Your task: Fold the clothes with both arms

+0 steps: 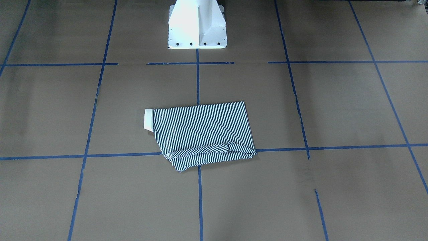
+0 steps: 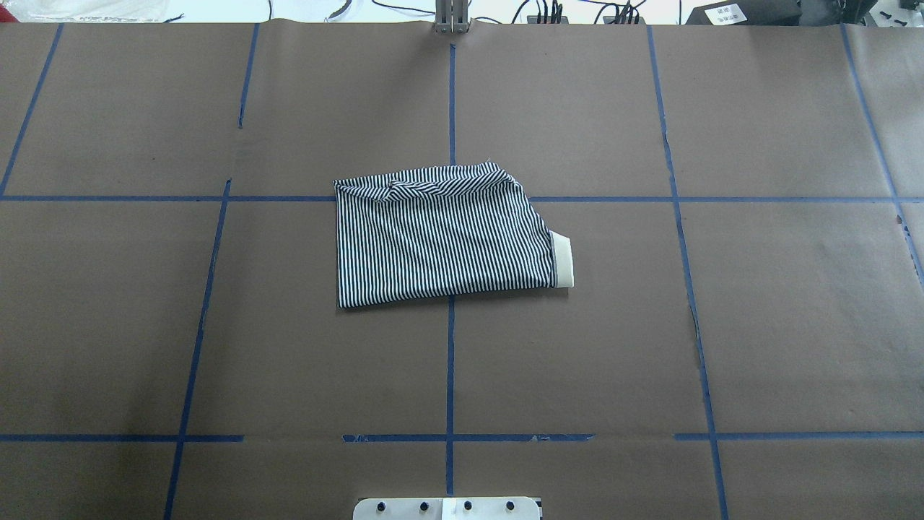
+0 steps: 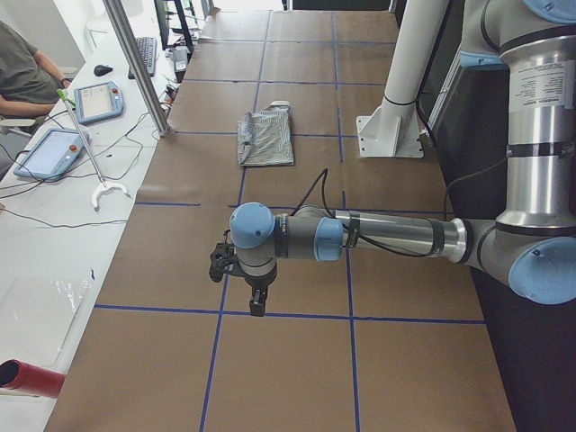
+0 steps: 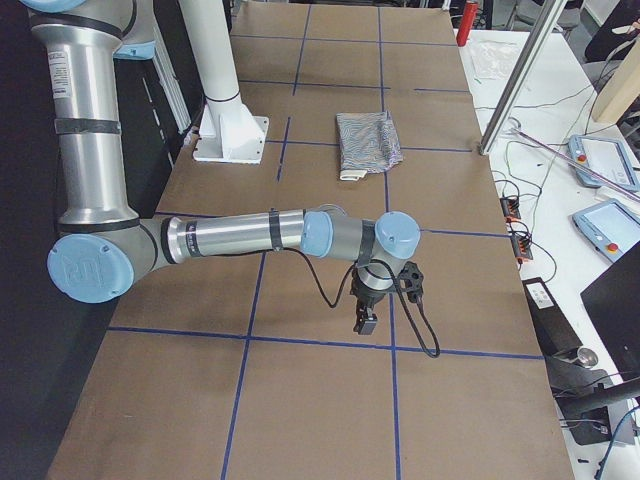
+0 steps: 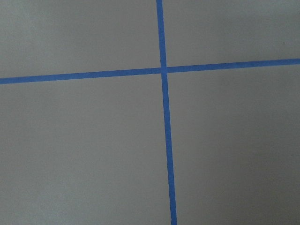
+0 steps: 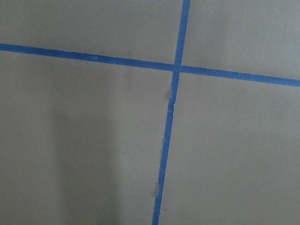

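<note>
Lying folded flat at the centre of the overhead view, the striped polo shirt (image 2: 440, 235) rests on the brown-papered table (image 2: 758, 325), a cream band (image 2: 563, 261) poking out at its right edge. The left gripper (image 3: 257, 308) hangs above blue tape lines (image 3: 396, 318) low in the left side view, the right gripper (image 4: 362, 322) likewise in the right side view, both well apart from the shirt; whether either is spread or pressed together cannot be told.

Front, overhead share shirt (image 1: 200, 130), wrists downward
</note>
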